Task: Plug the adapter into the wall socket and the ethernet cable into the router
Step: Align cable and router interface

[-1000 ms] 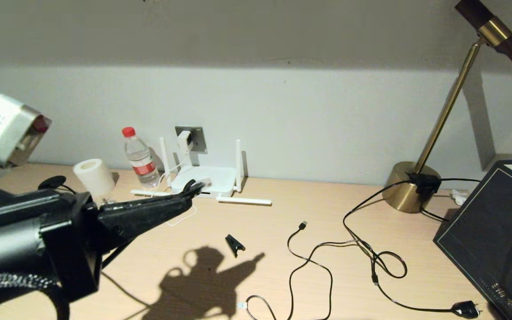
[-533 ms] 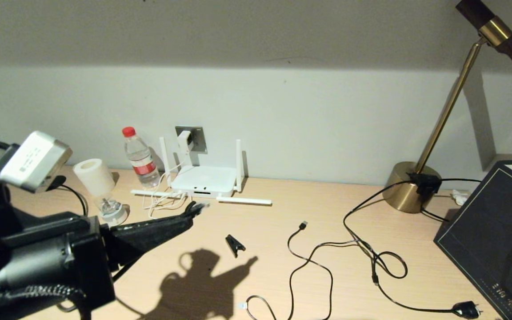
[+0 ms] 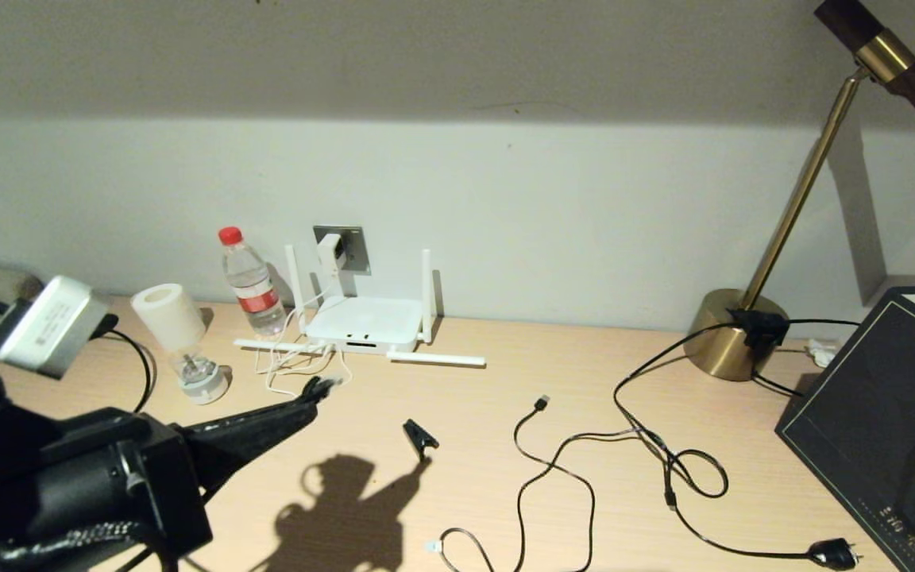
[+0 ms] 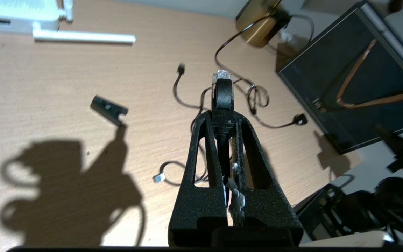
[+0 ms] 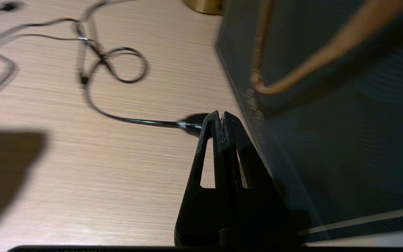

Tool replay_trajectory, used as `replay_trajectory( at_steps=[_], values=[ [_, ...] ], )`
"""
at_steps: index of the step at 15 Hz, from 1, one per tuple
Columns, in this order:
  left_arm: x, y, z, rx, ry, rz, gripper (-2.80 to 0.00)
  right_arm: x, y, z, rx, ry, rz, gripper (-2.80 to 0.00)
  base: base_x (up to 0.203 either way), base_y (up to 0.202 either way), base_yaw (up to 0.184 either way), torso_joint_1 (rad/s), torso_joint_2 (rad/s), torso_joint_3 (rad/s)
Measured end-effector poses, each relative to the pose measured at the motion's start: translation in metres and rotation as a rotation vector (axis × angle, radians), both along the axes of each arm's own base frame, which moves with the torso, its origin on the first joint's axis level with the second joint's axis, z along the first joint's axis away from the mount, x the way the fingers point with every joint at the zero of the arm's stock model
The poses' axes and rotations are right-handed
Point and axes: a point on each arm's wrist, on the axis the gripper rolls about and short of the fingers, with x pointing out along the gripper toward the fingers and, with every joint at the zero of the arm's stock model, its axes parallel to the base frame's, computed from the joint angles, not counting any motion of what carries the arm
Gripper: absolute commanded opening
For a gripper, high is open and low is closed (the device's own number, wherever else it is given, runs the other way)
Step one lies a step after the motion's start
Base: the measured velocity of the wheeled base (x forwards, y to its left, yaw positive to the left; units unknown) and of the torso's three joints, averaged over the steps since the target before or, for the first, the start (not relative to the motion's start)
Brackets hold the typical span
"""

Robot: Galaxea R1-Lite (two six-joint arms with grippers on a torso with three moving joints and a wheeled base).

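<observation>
Black left gripper clamps the ethernet cable above the bench, short of the router; right gripper jaws closed, empty.

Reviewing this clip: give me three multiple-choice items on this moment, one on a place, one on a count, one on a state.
1. Where is the adapter?
A. on the desk
B. in the wall socket
C. in the right hand

2. How many router antennas stand upright?
A. two
B. four
C. none

3. The left hand is:
A. open, empty
B. shut on the ethernet cable
C. shut on the bottle

Answers: B, the white cube sits on the grey plate; A, two stand, two lie flat; B, the clear connector pokes out between the closed fingers.
</observation>
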Motion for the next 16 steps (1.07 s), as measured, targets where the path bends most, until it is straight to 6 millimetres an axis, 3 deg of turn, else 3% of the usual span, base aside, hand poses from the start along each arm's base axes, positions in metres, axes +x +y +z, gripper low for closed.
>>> replay_trajectory(
  at_steps=[3, 10, 16],
  values=[
    [0.002, 0.000, -0.004, 0.010, 0.011, 0.008, -2.80, -0.004, 0.001, -0.001, -0.025, -0.025, -0.067, -2.80, 0.000, 0.000, 0.000, 0.000, 0.00, 0.000],
    [0.006, 0.006, -0.030, 0.075, 0.084, 0.086, -2.80, -0.021, 0.006, -0.006, 0.036, -0.267, 0.143, -2.80, 0.000, 0.000, 0.000, 0.000, 0.00, 0.000],
    [0.081, -0.011, -0.075, 0.158, 0.049, 0.204, -2.80, -0.022, 0.006, -0.006, 0.090, -0.290, 0.138, -2.80, 0.000, 0.000, 0.000, 0.000, 0.00, 0.000]
  ],
)
